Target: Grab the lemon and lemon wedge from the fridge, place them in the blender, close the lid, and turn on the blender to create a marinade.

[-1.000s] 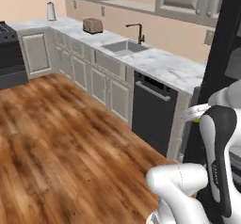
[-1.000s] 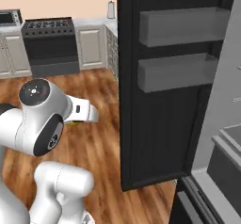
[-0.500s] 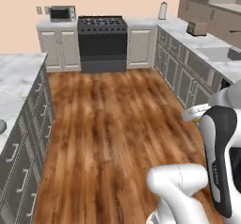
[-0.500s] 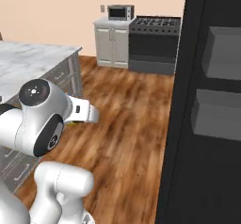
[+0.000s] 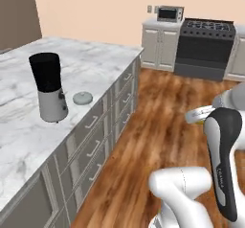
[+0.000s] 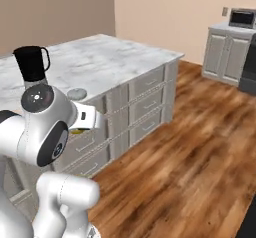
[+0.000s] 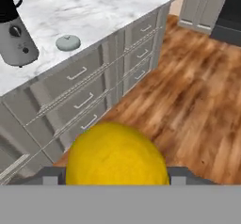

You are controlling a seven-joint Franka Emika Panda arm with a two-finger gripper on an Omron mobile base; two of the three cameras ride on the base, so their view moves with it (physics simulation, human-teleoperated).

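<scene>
While hauling the lemon (image 7: 116,153) pinched between spread jaws, gotta swing left toward the blender (image 5: 48,86) up on the table (image 5: 91,59), well apart, lid (image 5: 83,97) lying just beside it.

Yellow lemon (image 7: 116,155), black-jugged silver-grey blender (image 5: 48,86), pale grey-green lid (image 5: 83,97), white grey-veined marble counter (image 5: 81,62), brown wood floor (image 5: 162,107)
</scene>
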